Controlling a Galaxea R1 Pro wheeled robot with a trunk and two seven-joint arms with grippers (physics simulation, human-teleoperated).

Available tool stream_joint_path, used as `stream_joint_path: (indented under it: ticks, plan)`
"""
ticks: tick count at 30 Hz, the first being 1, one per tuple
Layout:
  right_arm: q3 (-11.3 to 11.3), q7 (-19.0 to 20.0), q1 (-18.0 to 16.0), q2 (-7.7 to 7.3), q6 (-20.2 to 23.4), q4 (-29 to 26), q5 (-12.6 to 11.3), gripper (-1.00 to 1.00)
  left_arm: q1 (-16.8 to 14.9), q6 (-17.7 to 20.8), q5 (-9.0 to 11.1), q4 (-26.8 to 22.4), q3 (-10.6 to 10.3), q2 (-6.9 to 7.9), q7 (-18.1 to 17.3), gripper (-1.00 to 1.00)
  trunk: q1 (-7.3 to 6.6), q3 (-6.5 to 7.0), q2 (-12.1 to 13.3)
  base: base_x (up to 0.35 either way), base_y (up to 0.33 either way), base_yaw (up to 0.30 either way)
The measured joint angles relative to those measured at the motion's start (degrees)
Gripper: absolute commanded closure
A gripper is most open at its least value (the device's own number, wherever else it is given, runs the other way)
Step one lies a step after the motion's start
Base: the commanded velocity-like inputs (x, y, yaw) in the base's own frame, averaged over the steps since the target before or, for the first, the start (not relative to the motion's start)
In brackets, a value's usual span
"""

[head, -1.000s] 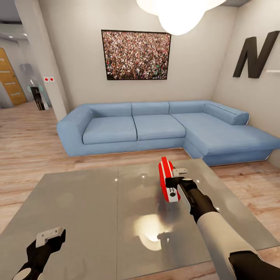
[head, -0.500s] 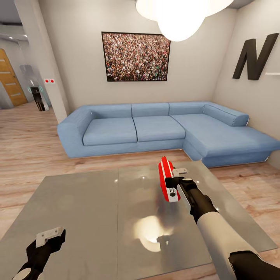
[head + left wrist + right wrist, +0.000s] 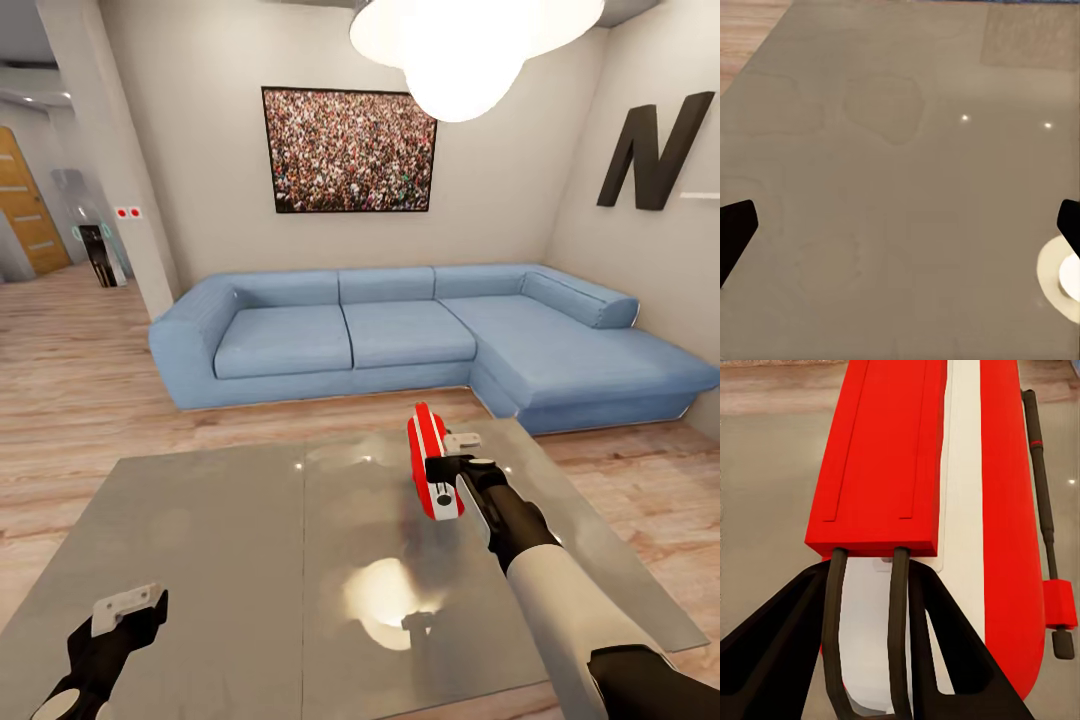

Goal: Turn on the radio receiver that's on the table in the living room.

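The radio receiver [image 3: 428, 465] is a red case with a white band, standing on edge over the table [image 3: 220, 530], right of the seam between its two grey panels. My right gripper [image 3: 455, 465] is against its right side and shut on it. In the right wrist view the radio receiver [image 3: 907, 457] is very close, its thin dark loops sit between my black fingers [image 3: 787, 622], and a thin rod runs along its side. My left gripper [image 3: 128, 605] hovers open over the table's near left part. The left wrist view shows bare table [image 3: 900, 150].
A blue L-shaped sofa [image 3: 400, 330] stands behind the table, with a strip of wood floor [image 3: 80, 390] between them. A crowd picture [image 3: 348, 150] and a black "N" [image 3: 650, 150] hang on the walls. The pendant lamp [image 3: 470, 40] glares above.
The whole view has shifted a little, so the table's far edge sits lower in the picture. Both arms and the radio receiver keep their places in the view.
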Motion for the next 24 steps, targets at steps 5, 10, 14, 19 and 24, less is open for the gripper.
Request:
stream_joint_path:
  ticks: [5, 10, 14, 19, 24]
  plan:
    - [0.1, 0.0, 0.0, -0.01, 0.0, 0.0, 0.0, 1.00, 0.0, 0.0, 0.0, 0.0, 0.0, -0.03, 0.0, -1.00, -1.10, 0.90, 2.0, 0.000, 0.000, 0.000]
    - [0.2, 0.1, 0.0, 0.00, -0.1, 0.0, 0.0, 1.00, 0.0, 0.0, 0.0, 0.5, 0.0, -0.04, 0.0, -1.00, -2.20, 1.80, 4.0, 0.000, 0.000, 0.000]
    - [0.1, 0.1, 0.0, 0.00, -0.2, 0.0, 0.1, 1.00, 0.0, -0.1, 0.0, 0.8, 0.0, 0.01, 0.1, -1.00, -3.07, 2.51, 5.6, 0.000, 0.000, 0.000]
    - [0.1, 0.1, 0.0, 0.00, -0.3, 0.0, 0.1, 1.00, 0.0, -0.1, 0.1, 0.9, 0.0, 0.02, 0.1, -1.00, -4.17, 3.41, 7.6, 0.000, 0.000, 0.000]
    - [0.1, 0.1, 0.0, 0.00, -0.3, 0.0, 0.0, 1.00, 0.0, -0.1, 0.1, 0.8, 0.0, 0.04, 0.1, -1.00, -5.27, 4.31, 9.6, 0.000, 0.000, 0.000]
